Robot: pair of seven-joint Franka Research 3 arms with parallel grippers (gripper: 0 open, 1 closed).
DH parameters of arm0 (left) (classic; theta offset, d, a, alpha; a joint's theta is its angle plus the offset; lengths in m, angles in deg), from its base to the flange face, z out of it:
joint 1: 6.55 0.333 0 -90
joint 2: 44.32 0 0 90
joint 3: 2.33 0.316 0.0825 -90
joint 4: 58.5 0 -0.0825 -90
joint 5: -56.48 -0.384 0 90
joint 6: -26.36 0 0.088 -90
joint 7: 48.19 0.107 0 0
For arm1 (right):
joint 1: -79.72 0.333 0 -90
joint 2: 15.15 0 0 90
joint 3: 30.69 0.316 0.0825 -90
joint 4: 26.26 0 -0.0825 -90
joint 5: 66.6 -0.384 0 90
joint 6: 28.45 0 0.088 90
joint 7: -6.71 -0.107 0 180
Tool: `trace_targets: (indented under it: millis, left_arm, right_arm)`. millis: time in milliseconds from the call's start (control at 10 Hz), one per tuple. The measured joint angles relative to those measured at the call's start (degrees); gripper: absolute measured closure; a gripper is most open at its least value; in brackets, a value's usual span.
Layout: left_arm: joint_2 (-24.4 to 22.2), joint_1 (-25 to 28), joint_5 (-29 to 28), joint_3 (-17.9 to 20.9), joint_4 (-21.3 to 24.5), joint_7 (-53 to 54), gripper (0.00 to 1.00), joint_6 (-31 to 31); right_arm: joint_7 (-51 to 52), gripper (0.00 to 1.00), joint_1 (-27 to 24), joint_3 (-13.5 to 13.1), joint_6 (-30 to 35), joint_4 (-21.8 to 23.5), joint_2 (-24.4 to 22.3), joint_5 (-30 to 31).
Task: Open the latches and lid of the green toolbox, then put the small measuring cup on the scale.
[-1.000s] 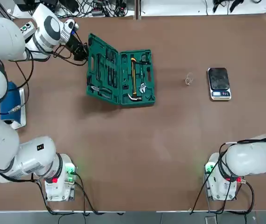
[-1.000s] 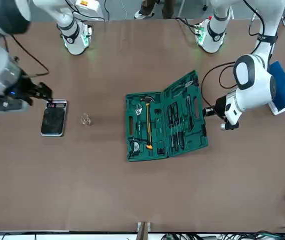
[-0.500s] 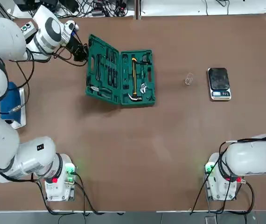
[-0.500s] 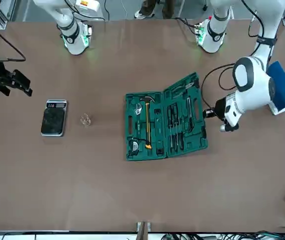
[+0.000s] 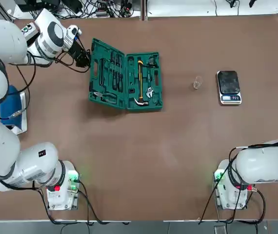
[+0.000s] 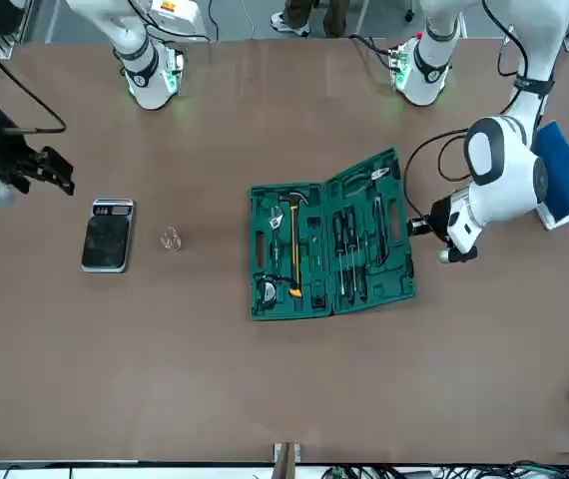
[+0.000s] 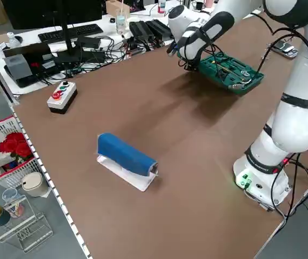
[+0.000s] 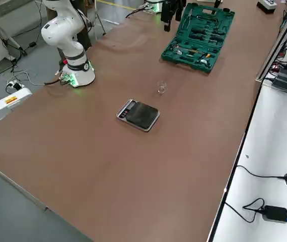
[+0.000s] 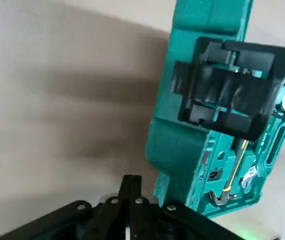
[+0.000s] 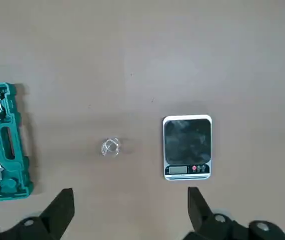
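The green toolbox (image 5: 141, 80) lies open, its base flat with a yellow-handled hammer inside. The lid (image 5: 107, 73) is swung out to the left and still tilted up off the table. My left gripper (image 5: 84, 59) is shut, just outside the lid's outer edge near its black handle half (image 9: 227, 90). I cannot tell whether it touches. The small measuring cup (image 5: 197, 84) stands on the table left of the scale (image 5: 228, 87). My right gripper (image 10: 130, 210) is open, raised above the cup (image 10: 110, 147) and the scale (image 10: 187, 146), beyond the scale's outer side (image 6: 60, 175).
A blue roll on a white base (image 5: 12, 108) lies at the table's left edge beside the left arm. A grey box with coloured buttons (image 7: 62, 96) sits at the far left corner. Bare brown table stretches between the toolbox and the arm bases.
The lid has tipped a little further outward with my left gripper at its edge. My right gripper pulled away from beside the scale toward the table's right edge, then eased back slightly.
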State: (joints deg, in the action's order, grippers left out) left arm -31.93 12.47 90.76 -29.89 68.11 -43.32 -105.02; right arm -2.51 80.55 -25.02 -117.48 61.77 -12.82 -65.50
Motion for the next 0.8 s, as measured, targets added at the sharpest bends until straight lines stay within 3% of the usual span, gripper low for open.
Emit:
trace_targets:
  millis: [300,800]
  left_arm:
    - [1.5,0.6,-0.2,0.0,0.1,0.3,0.99,-0.8]
    - [3.7,0.6,-2.0,0.0,0.4,0.4,0.99,-3.6]
  right_arm:
    - [-3.9,0.0,2.5,1.3,-6.4,7.2,0.4,0.0]
    - [-10.5,0.0,2.5,6.5,-30.2,27.7,1.6,0.0]
